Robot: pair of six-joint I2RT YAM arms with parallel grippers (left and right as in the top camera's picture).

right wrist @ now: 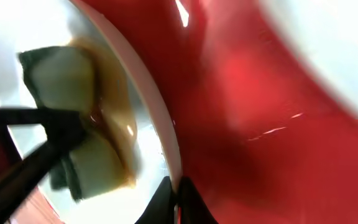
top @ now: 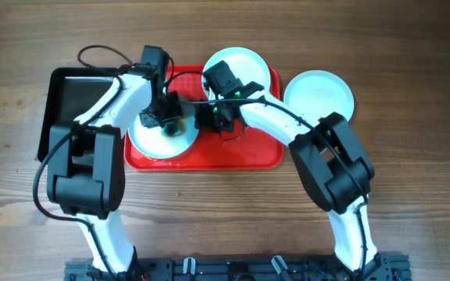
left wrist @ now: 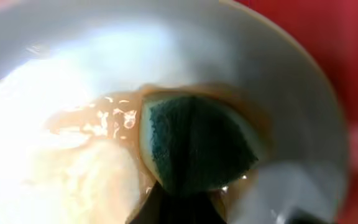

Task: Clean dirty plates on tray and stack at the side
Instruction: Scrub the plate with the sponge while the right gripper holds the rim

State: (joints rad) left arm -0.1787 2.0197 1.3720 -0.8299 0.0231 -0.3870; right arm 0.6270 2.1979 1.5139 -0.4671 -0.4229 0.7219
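A pale plate (top: pixel 153 142) with brown sauce lies on the left part of the red tray (top: pixel 241 152). My left gripper (top: pixel 167 117) is shut on a green sponge (left wrist: pixel 197 143) and presses it into the sauce on this plate (left wrist: pixel 55 74). My right gripper (right wrist: pixel 178 193) is shut on the same plate's right rim (right wrist: pixel 151 118); in the overhead view it (top: pixel 209 119) sits just right of the plate. The sponge also shows in the right wrist view (right wrist: pixel 61 78). A second plate (top: pixel 241 66) sits on the tray's far edge. A third plate (top: pixel 320 94) lies on the table to the right of the tray.
A smaller black tray (top: pixel 73 105) lies left of the red tray, under my left arm. Both arms cross over the red tray. Bare wooden table (top: pixel 412 195) lies in front and to the right.
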